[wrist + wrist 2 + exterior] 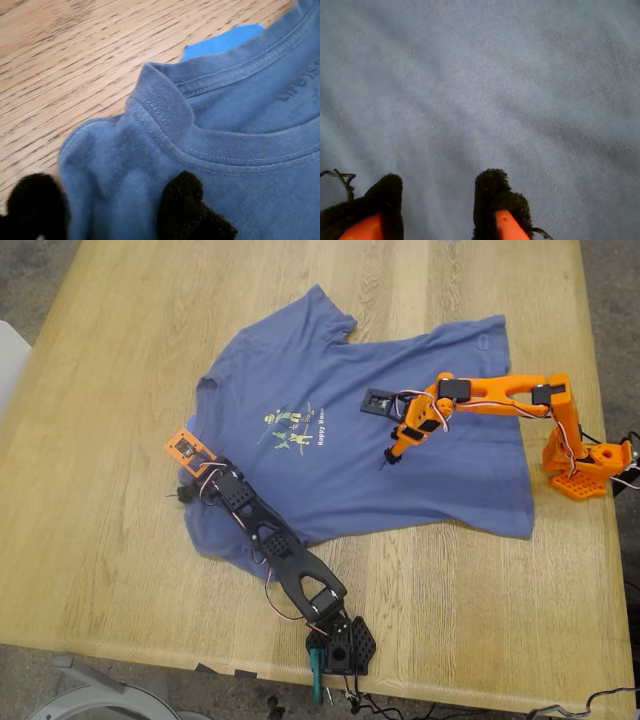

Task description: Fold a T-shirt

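Lying spread across the middle of the wooden bench (120, 490), the T-shirt (400, 470) has its print facing up. My first gripper (112, 205), on the black arm (275, 550), sits at the collar (225, 150) with a bunched fold of cloth between its parted jaws; I cannot tell whether it is clamped. My second gripper (437, 207), on the orange arm (500, 395), hovers over the shirt's body, jaws apart, gripping nothing.

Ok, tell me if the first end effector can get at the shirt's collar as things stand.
Probably yes. My first end effector already sits at the T-shirt's collar, its pads either side of a raised fold of fabric at the shoulder. Nothing lies between pads and collar.
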Controlling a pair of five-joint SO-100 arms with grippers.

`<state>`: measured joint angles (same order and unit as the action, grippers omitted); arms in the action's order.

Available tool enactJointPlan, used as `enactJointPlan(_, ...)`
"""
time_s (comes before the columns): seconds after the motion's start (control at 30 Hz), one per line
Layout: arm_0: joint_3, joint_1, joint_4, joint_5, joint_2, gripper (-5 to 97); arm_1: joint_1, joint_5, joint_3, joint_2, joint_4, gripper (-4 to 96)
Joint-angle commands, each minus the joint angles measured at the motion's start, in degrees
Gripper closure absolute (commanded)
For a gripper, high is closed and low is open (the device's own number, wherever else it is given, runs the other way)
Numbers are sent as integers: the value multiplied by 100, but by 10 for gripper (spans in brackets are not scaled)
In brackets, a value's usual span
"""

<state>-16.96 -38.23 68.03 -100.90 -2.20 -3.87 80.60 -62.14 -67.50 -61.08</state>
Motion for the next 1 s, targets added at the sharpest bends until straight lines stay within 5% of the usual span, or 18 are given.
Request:
enactJointPlan(0.0,-237,281,272,-185,35,706,53,-44,211,0,185,678)
enactJointPlan(0.23,-237,369,536,-272,35,918,53,-97,193,360,659,666)
enactJointPlan(0.97,-246,571,536,-290,-44,918,-580,44,18,642,1362,503)
